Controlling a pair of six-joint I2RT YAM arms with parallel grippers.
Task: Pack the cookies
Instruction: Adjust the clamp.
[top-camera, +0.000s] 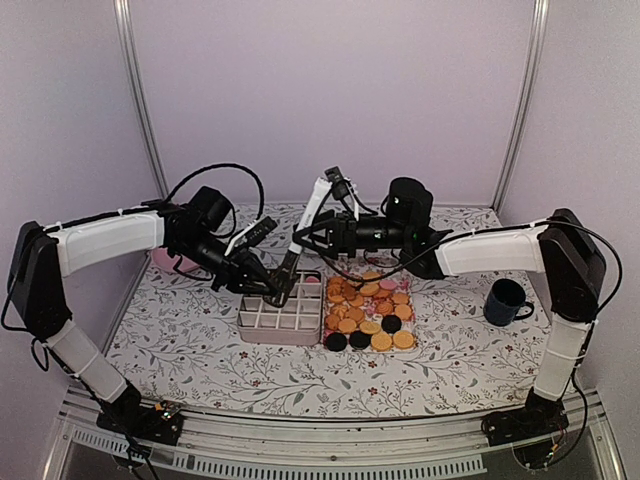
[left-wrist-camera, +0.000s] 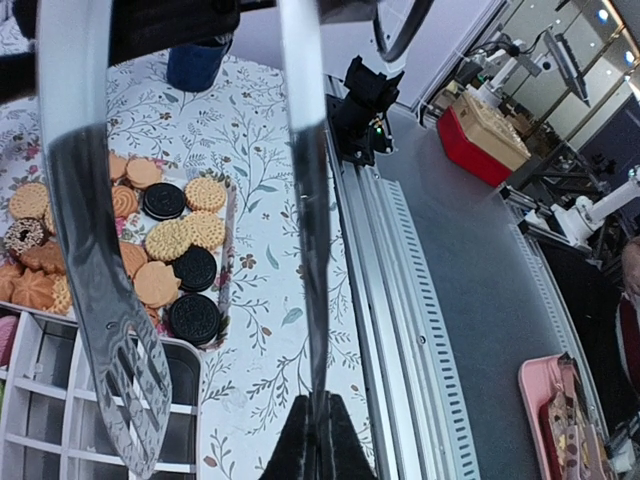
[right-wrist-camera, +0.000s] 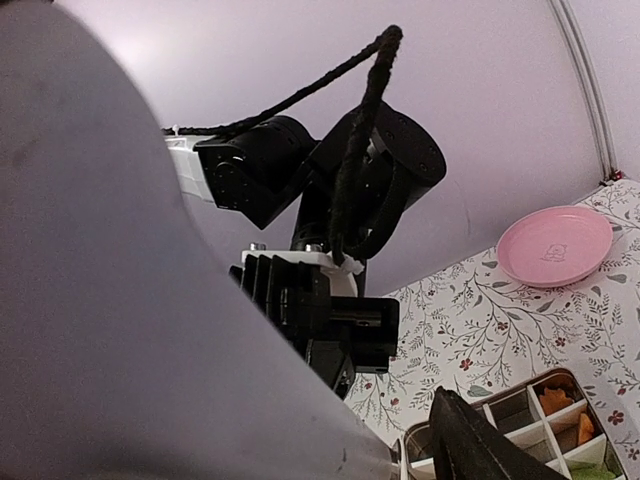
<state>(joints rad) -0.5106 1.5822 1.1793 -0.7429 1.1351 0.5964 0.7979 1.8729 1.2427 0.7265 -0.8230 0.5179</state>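
Cookies: a heap of round biscuits on a flat tray at mid-table. Most are golden-orange, with a few black ones on the near side.
- Left wrist view gives the detail: the cookies show stamped patterns, and three of them are black sandwich biscuits.
- Right wrist view alone shows orange pieces lying in two cells of the divided box.

The divided box sits just left of the tray, touching it or nearly so. From above its cells look pale; what is in them cannot be made out.

Left gripper: clamped on metal tongs.
- In its own camera the tongs have their two blades spread apart.
- The slotted tip hangs over the box, and nothing is between the blades.

Right gripper: reaches in over the far side of the box. Its camera is mostly filled by a grey blur, so I cannot tell whether it carries anything, but it is partly open.

A blue mug stands well right of the tray. A pink plate shows plainly from the right wrist; from above the plate is mostly hidden behind the left arm.
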